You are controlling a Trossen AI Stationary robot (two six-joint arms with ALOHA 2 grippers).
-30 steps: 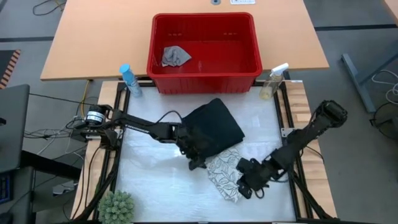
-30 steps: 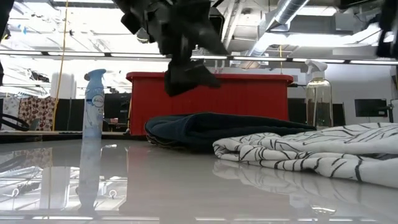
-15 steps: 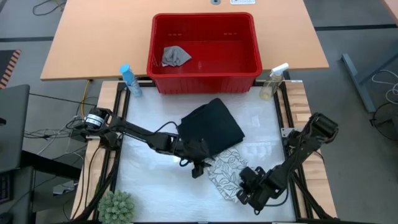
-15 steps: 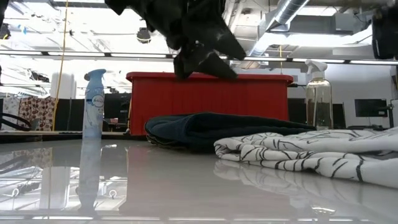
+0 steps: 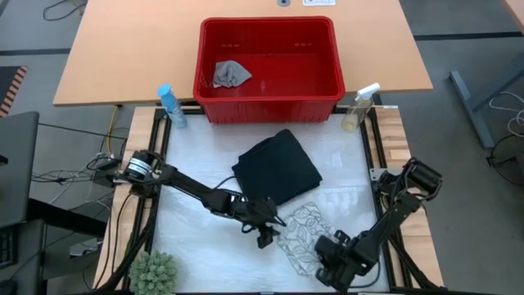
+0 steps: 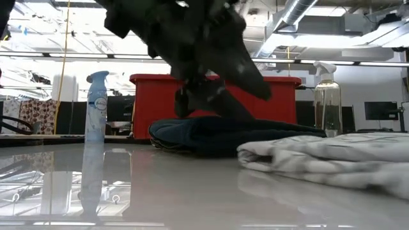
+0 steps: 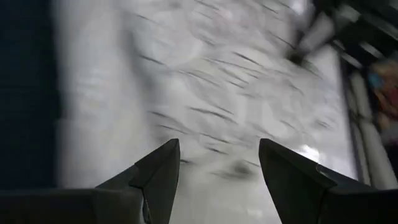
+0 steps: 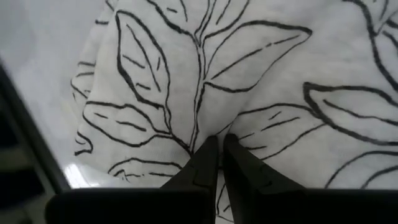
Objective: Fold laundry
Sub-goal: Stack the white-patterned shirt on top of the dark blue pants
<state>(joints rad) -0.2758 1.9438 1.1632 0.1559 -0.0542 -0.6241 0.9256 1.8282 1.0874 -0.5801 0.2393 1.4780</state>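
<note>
The white cloth with leaf print [image 5: 301, 238] lies near the front edge of the counter [image 5: 196, 246], a little toward the right corner, and it is now about as flat as a second ago. The whole cloth has slid a little toward the front right, and it looks no narrower from above. Our right pincer [image 5: 330, 264] has moved with it from the cloth's right side to its front right end. Its fingers are together, and in the right wrist view they press on the printed fabric with a small fold between them; we judge that it pinches the cloth. Our left pincer [image 5: 264, 238] has left the dark jeans [image 5: 277, 169] and now stands with fingers apart just beside the cloth's left edge, holding nothing.

The jeans rest folded in the middle of the counter, toward the back edge, and have not moved. The small grey cloth [image 5: 230, 74] is still inside the red basket [image 5: 268, 102], behind the back edge.

For the task, this means that the work has passed from the jeans to the leaf cloth.
</note>
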